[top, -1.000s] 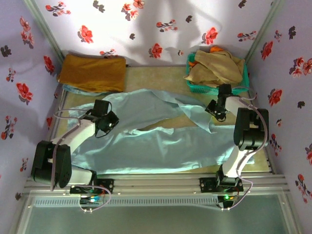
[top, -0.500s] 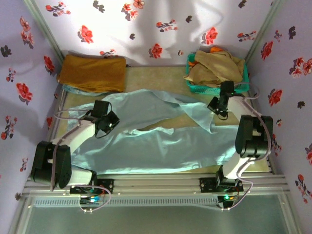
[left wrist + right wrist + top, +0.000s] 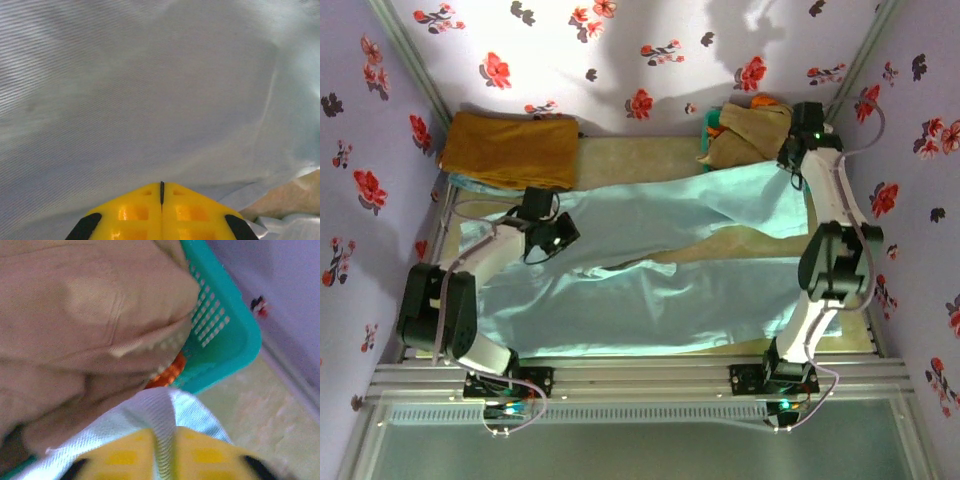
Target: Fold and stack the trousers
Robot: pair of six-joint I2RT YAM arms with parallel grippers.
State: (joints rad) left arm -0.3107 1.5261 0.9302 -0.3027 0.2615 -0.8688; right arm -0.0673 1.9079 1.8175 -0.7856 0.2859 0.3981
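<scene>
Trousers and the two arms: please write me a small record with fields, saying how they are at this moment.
trousers: pale blue, spread over the table, not yet folded
left fingers: shut, at the cloth on the left side
right fingers: shut on a trouser edge, beside the teal basket
basket contents: beige garments
far left corner: folded mustard cloth

The trousers (image 3: 160,410) and beige garments (image 3: 75,315) hide most of the teal basket (image 3: 225,340).
</scene>
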